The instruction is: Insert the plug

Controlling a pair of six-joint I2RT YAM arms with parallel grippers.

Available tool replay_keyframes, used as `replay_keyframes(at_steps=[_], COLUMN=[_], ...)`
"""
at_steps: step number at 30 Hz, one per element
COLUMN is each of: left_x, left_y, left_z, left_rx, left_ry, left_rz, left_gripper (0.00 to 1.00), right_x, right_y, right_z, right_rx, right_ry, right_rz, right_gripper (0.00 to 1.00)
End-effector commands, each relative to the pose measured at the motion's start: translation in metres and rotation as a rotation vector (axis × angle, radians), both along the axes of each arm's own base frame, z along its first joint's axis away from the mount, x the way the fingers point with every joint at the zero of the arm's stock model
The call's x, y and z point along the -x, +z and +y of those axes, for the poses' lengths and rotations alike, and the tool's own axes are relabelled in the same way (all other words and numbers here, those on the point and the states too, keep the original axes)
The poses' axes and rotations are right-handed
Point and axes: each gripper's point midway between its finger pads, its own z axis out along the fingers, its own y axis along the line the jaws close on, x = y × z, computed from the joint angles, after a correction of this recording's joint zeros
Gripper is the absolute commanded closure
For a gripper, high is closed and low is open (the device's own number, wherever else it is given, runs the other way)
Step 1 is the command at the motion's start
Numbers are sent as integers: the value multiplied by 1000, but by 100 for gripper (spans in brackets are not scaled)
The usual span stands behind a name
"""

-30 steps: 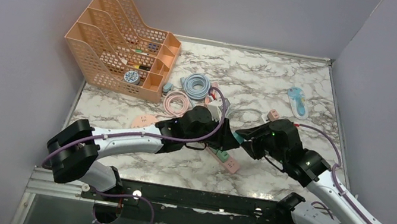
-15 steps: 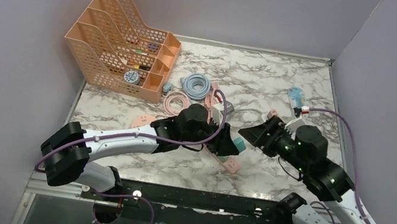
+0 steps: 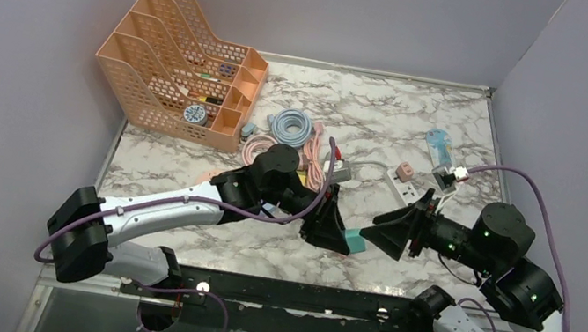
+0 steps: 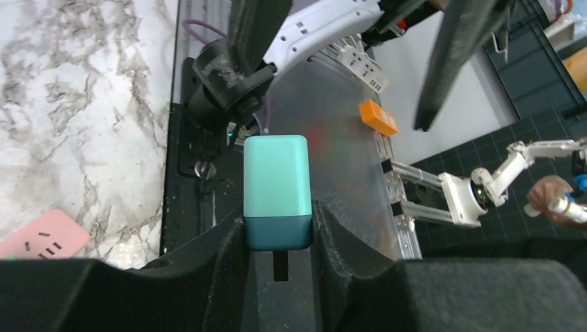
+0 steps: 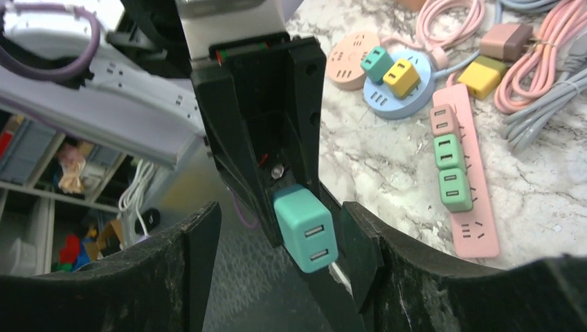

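My left claw (image 4: pixel 277 238) is clenched on the dark base of the teal plug (image 4: pixel 275 181), held in the air at the bench (image 3: pixel 384 136) near edge. My right claw (image 3: pixel 383 231) is released, just beside it. Risk: if left loosens before right closes squarely, the plug drops or twists, far from the pink power strip (image 5: pixel 471 207).

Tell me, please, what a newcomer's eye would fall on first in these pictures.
First, the teal block-shaped plastic plug, clamped between the left fingers and held up above the near part of the marble table. The right fingers stand open, pointing at it from the right. The orange mesh plastic file rack fills the far left corner.
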Motion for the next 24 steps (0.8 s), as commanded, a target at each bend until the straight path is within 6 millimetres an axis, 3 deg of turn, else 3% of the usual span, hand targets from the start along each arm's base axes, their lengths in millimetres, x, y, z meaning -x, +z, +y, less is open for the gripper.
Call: replay_keyframes(at_steps=[1, 7, 14, 21, 24], left_x=[18, 21, 25, 25, 22], left_y=[35, 38, 35, 34, 35], left_z=[11, 14, 20, 21, 21], left_rx=[126, 145, 140, 145, 147], left_ry=[-132, -159, -176, -169, -146], left_rz=[-118, -163, -189, -191, -205], left_gripper=[91, 91, 90, 90, 90], right_x=[23, 42, 57, 46, 41], right_y=[-6, -4, -3, -36, -45], right_z=[-1, 10, 24, 34, 35], right_rx=[57, 16, -54, -9, 20], right_ry=[141, 292, 436, 440, 439], right_rz=[-50, -47, 9, 95, 79], right_gripper=[37, 48, 50, 53, 50])
